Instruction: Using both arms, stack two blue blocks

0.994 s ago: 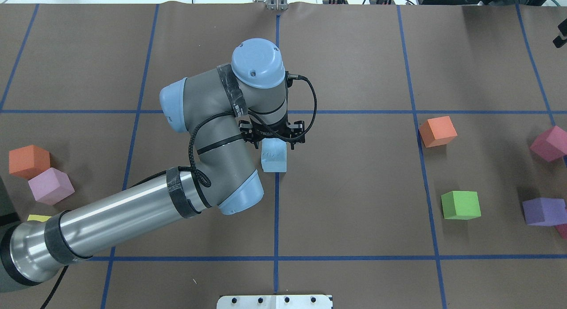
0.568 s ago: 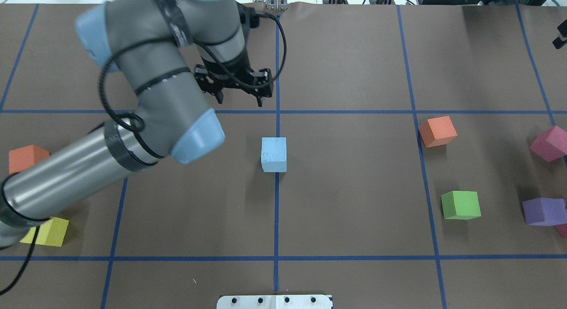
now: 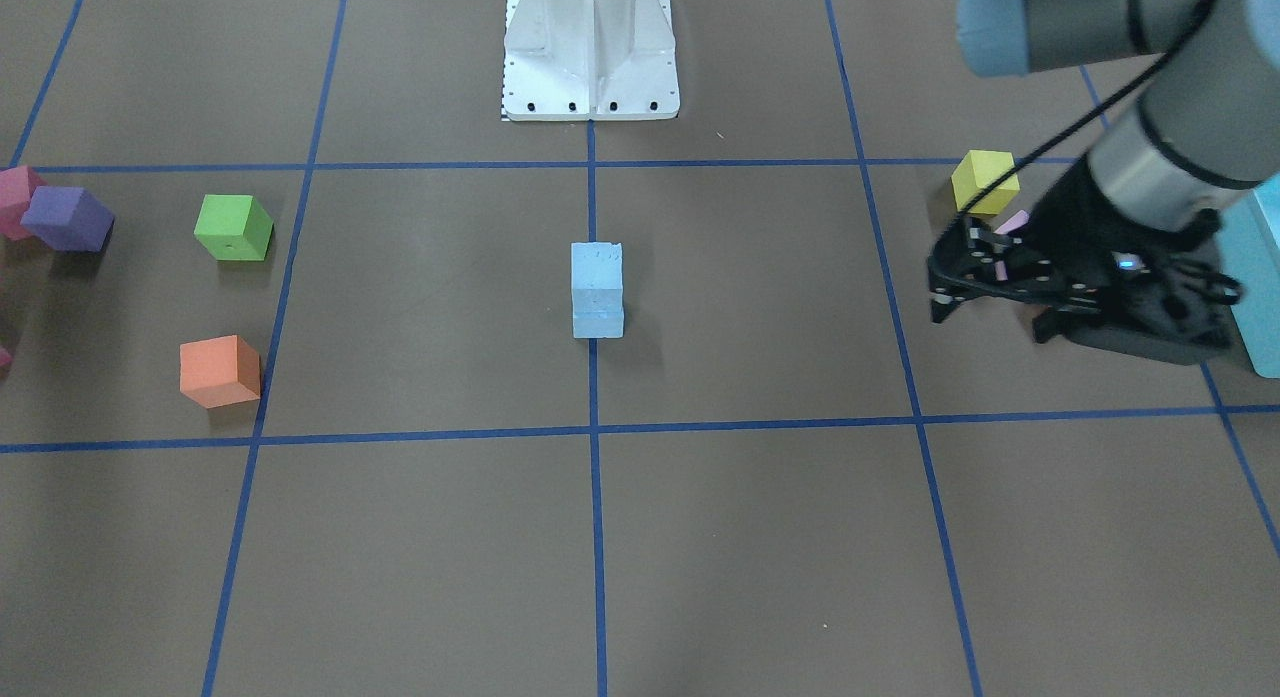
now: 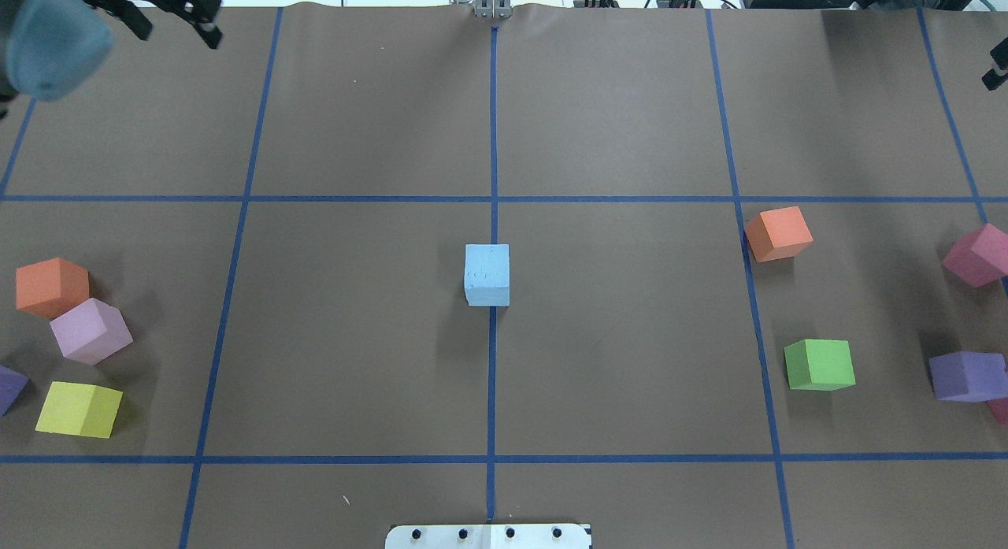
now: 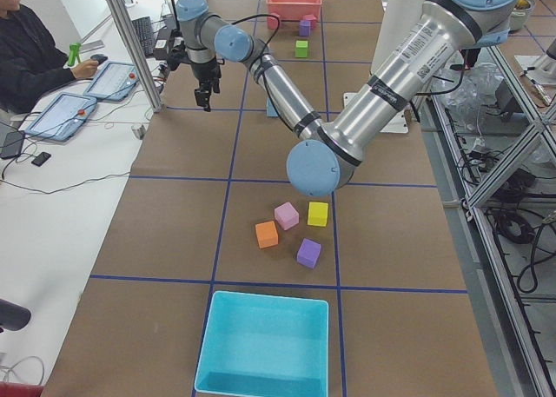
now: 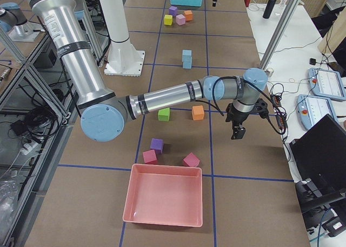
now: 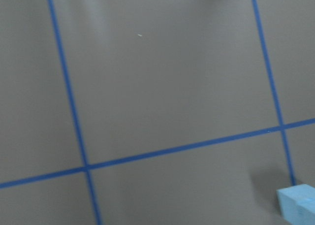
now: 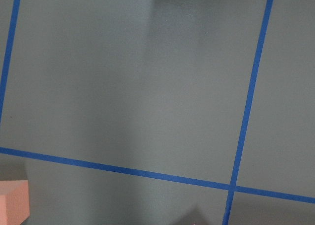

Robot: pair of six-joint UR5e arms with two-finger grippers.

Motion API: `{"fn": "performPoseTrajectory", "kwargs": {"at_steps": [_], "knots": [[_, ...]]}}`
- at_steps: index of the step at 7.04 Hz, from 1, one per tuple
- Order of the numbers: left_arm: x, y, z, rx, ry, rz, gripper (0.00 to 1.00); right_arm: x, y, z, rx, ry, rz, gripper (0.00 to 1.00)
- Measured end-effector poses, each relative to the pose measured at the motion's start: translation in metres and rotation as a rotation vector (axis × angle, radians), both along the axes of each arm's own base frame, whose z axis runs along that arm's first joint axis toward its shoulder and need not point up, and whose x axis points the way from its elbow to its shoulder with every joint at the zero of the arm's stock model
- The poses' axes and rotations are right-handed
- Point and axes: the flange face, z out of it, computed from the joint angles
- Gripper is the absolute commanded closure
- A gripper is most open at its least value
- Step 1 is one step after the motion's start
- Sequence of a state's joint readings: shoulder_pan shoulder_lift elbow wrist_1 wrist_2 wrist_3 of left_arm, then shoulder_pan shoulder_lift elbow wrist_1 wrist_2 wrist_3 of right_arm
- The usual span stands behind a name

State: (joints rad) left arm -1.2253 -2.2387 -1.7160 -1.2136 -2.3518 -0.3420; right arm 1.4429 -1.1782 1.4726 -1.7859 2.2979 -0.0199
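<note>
The two blue blocks stand stacked, one on the other, on the centre line of the table. The stack also shows in the overhead view and the exterior right view. My left gripper is open and empty, high over the far left corner, well away from the stack; it also shows in the front view. A corner of the stack shows in the left wrist view. My right gripper hangs over the table's far right part; I cannot tell whether it is open or shut.
Orange, green, purple and pink cubes lie on the right. Orange, pale purple and yellow cubes lie on the left. A turquoise box and a pink tray stand at the table's ends.
My left gripper has come off the top blue block, risen and swung away to the far left corner. The blue stack has stayed in place.
</note>
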Motion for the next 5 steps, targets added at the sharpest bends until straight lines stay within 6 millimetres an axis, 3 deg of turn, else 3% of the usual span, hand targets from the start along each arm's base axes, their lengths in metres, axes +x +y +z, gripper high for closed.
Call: {"fn": "performPoseTrajectory", "kwargs": {"at_steps": [3, 5], "knots": [[-0.152, -0.018, 0.108, -0.027, 0.024, -0.048, 0.07, -0.001, -0.001, 0.001, -0.004, -0.008, 0.0, 0.0], [-0.202, -0.011, 0.171, -0.048, 0.047, -0.046, 0.06, -0.003, -0.003, -0.003, -0.017, -0.039, 0.012, 0.0]]}}
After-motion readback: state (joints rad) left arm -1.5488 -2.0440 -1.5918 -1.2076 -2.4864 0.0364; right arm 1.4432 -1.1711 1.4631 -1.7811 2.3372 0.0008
